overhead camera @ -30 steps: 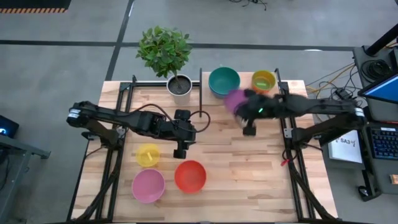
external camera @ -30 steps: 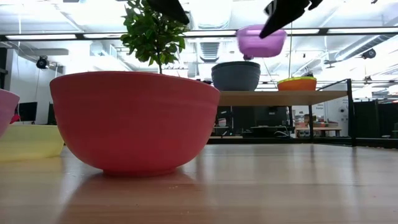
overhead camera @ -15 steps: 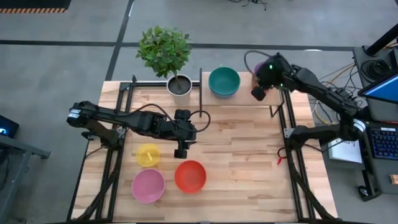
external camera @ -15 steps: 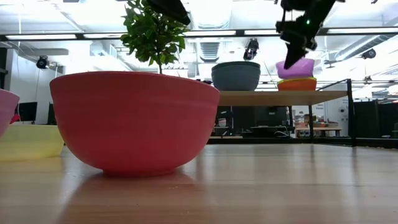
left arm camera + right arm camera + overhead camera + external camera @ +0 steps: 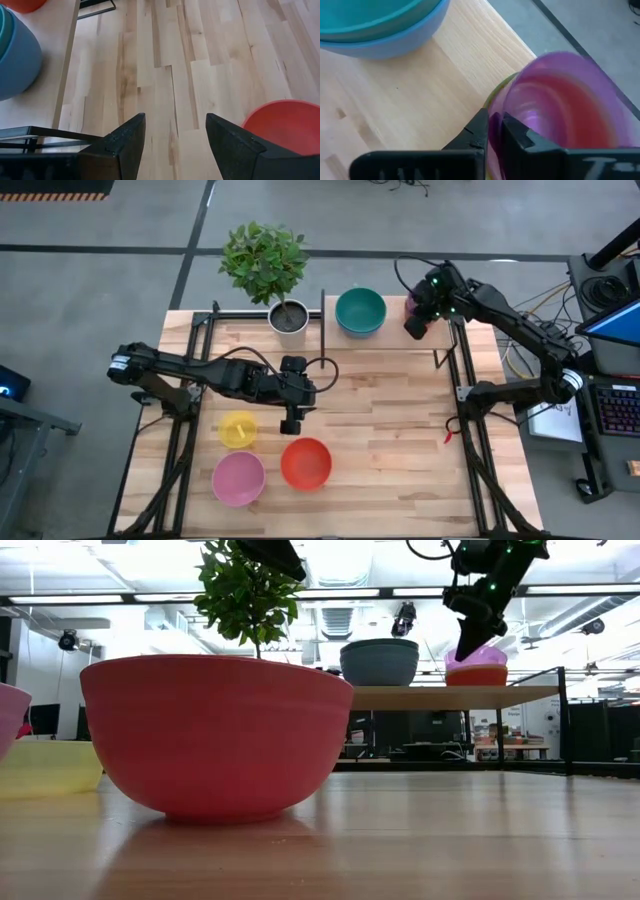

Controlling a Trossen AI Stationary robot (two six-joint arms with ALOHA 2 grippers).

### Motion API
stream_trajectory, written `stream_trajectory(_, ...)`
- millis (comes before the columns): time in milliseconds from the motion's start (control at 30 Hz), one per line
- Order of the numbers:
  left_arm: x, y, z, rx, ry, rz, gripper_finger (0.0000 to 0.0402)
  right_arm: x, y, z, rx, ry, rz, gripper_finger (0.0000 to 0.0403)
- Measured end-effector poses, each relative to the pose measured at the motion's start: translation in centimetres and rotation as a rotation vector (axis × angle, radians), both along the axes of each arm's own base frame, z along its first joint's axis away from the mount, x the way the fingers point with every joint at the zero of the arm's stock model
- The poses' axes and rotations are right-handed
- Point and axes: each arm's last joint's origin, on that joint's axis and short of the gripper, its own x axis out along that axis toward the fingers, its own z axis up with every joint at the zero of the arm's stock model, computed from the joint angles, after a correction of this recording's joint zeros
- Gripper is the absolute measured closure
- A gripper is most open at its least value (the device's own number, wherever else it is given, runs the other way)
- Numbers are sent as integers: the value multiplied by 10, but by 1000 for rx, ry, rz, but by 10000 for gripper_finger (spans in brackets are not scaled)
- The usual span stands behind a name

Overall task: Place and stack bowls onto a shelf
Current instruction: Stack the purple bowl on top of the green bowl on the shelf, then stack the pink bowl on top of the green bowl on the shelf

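Purple bowl (image 5: 560, 105) sits nested in the orange bowl (image 5: 476, 676) at the shelf's (image 5: 450, 693) far right, right claw (image 5: 495, 131) clamped on its rim. Stacking step; release next, I'd judge. Left claw (image 5: 172, 140) waits apart over the table (image 5: 400, 430). The low view shows the stack seated.

Two bowl stacks (image 5: 360, 311) side by side on the shelf (image 5: 450, 693), plant pot (image 5: 290, 317) left of it, three bowls (image 5: 305, 463) on the table's (image 5: 400, 440) front left
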Motion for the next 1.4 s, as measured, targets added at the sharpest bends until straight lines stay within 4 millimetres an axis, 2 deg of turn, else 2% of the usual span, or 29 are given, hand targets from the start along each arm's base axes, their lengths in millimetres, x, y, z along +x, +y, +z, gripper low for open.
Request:
stream_trajectory(233, 0, 0, 0, 1, 1, -1, 210, 0, 0, 0, -2, 1, -1, 335)
stream_trajectory(333, 0, 0, 0, 0, 0, 0, 210, -1, 1, 3, -7, -8, -6, 327)
stream_trajectory(567, 0, 0, -1, -28, -1, 30, 210, -7, 8, 16, -23, -84, -53, 339)
stream_trajectory(733, -7, 1, -8, -80, 79, 109, 209, -15, 28, 22, 9, -215, 26, 360)
stream_trajectory(867, -15, 2, -24, -133, 176, 215, 209, -19, 50, 17, 27, -365, 133, 375)
stream_trajectory(1000, -27, 4, -48, -187, 296, 358, 209, -24, 75, 10, 27, -431, 213, 384)
stream_trajectory(1100, -39, 6, -67, -291, 406, 522, 209, -28, 91, 9, 26, -465, 264, 385)
stream_trajectory(1267, -63, 9, -100, -470, 609, 879, 209, -35, 108, 16, -5, -540, 327, 385)
stream_trajectory(1400, -74, 2, -117, -553, 721, 924, 209, -41, 115, 21, -33, -577, 357, 385)
